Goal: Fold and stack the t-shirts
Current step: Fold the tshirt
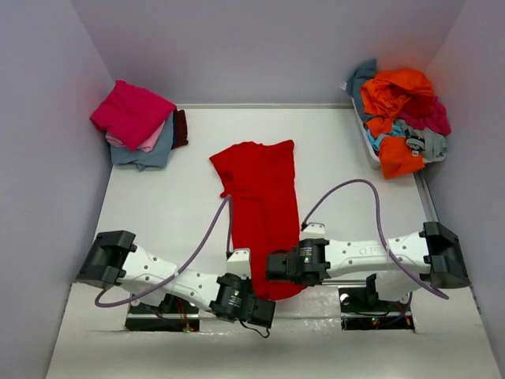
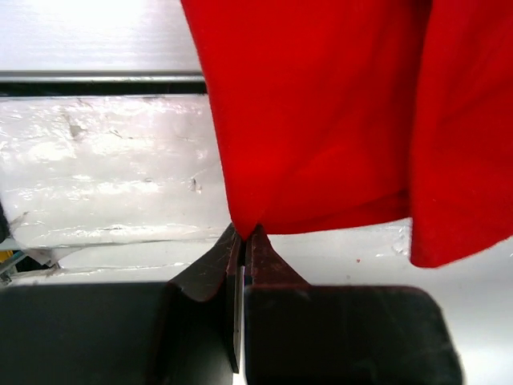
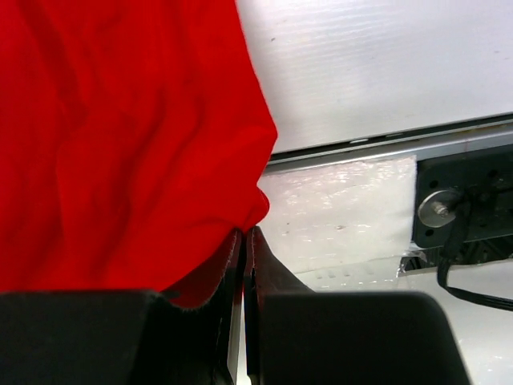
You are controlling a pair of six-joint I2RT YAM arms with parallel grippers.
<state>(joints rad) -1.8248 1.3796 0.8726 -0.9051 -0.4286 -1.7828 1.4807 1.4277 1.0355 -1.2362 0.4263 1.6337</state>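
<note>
On white table [image 1: 158, 213], red t-shirt [image 1: 264, 197], corners pinched

Left arm [image 1: 154, 268] and right arm [image 1: 371, 253]: white links joined by black cylindrical joint housings. Black angular shoulder block [image 1: 106, 257] at the left arm's outer end, a second block [image 1: 446, 254] on the right. Purple-grey cable [image 1: 207, 237] along the left arm, a matching cable [image 1: 377, 207] along the right. Faint grey lettering [image 1: 369, 250] on the right arm's white link, too small to read. Left gripper [image 2: 244, 241] and right gripper [image 3: 244, 237]: black body, two black wedge-shaped fingers [image 2: 204, 273] tapering to thin tips. Silver bolt [image 3: 437, 208] with washer on a black bracket [image 3: 473, 188]; thin black wire [image 3: 473, 295] below.
</note>
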